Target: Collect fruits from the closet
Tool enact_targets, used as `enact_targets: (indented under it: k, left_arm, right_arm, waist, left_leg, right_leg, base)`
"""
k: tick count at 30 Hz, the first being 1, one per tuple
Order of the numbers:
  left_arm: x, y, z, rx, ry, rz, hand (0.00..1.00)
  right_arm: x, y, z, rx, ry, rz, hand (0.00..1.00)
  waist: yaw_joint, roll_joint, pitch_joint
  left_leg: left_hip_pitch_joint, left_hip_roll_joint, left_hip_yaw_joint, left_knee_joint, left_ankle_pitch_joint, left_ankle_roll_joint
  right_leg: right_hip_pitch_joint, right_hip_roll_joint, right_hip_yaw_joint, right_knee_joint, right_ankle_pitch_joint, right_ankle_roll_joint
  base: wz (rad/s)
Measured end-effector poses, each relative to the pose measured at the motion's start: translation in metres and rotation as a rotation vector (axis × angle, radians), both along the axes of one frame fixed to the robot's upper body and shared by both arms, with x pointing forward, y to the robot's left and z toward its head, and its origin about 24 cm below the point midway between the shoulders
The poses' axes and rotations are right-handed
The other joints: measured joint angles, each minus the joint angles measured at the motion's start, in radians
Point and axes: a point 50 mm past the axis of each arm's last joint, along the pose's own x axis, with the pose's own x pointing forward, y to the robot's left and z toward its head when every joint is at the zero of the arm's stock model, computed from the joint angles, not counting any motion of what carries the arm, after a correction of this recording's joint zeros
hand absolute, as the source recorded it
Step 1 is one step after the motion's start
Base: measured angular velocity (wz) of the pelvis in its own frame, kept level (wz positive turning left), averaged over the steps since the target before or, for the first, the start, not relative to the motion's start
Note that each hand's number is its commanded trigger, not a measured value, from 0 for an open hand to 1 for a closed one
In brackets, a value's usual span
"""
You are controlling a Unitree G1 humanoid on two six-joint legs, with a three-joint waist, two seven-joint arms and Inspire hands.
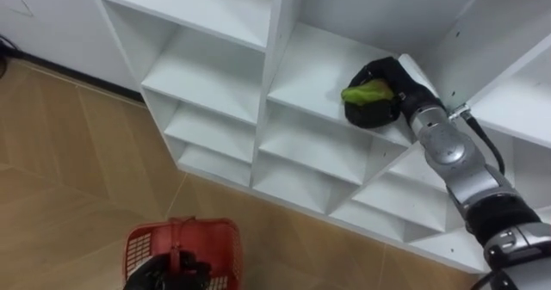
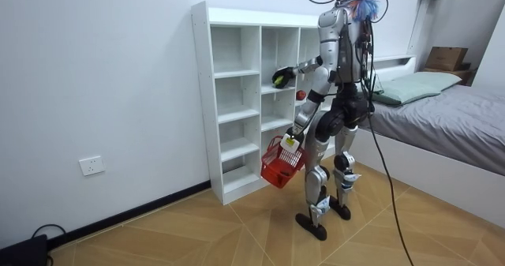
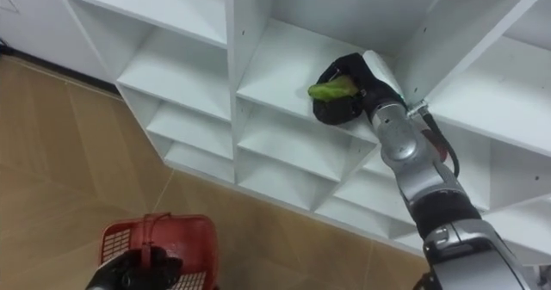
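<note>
My right hand (image 1: 379,96) reaches over a shelf in the middle column of the white closet (image 1: 258,66), its dark fingers curled round a green fruit (image 1: 367,91); the same hand (image 3: 343,96) and fruit (image 3: 332,88) show in the right eye view. Low at the bottom edge, my left hand (image 1: 168,273) is shut on the handle of a red basket (image 1: 185,243). In the room view I stand facing the closet (image 2: 237,84), with the basket (image 2: 280,165) hanging at knee height and the green fruit (image 2: 278,78) at the shelf front. A small red fruit (image 2: 301,95) lies on a shelf further along.
The closet's other compartments in the eye views hold nothing. Wooden floor (image 1: 77,169) lies before it. A bed (image 2: 442,116) with a cardboard box (image 2: 446,58) behind it stands at the room view's right, close behind me.
</note>
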Motion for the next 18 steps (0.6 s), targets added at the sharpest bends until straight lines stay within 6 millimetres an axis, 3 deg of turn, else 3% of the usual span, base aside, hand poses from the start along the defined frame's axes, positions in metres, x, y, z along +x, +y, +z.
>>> enact_targets:
  k: [11,18]
  left_arm:
    - [0.002,-0.01,-0.001,-0.006,-0.006,-0.032,1.0]
    - [0.004,-0.012,-0.001,-0.012,-0.013,-0.041,1.0]
  right_arm:
    - [-0.007,0.008,0.0,0.016,-0.027,0.03,1.0]
    - [-0.022,0.029,-0.001,0.044,-0.067,0.112,1.0]
  waist:
    - [0.007,0.005,-0.0028]
    - [-0.009,0.035,-0.0089]
  left_leg:
    - [0.004,0.003,0.014,-0.002,0.0,0.0]
    - [0.006,0.013,0.053,-0.014,0.0,0.0]
  right_leg:
    - [-0.004,0.002,0.017,0.0,0.0,0.0]
    - [-0.024,0.007,0.051,0.001,0.007,-0.003]
  base:
    - [-0.03]
    - [-0.16]
